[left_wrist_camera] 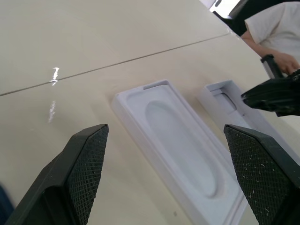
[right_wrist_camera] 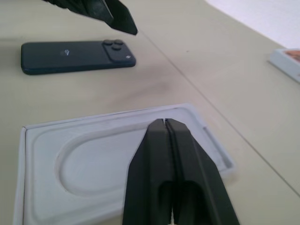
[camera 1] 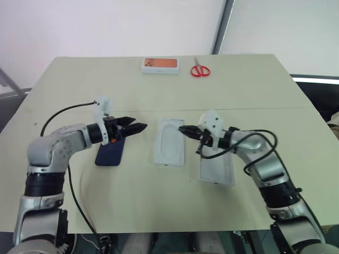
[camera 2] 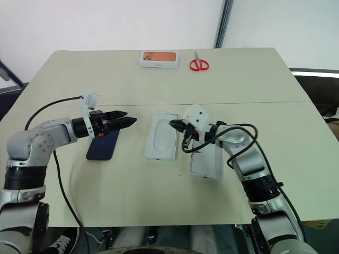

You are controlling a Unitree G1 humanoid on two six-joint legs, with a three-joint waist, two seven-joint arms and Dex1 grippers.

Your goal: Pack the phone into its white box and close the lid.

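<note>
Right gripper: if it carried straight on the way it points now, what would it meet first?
Probably the left gripper: the shut right gripper hangs over the flat white insert, tipped slightly down. It should clear that, so the left gripper comes next. Depth is uncertain.

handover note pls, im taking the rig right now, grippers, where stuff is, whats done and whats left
Left gripper: open, empty, above the phone.
Right gripper: shut, empty, over the insert.
Phone lies back up on the table, at the robot's left. White box sits under the right arm, nothing in it.
Done: nothing packed.
Left: phone into box, lid on; lid's place unclear.
</note>
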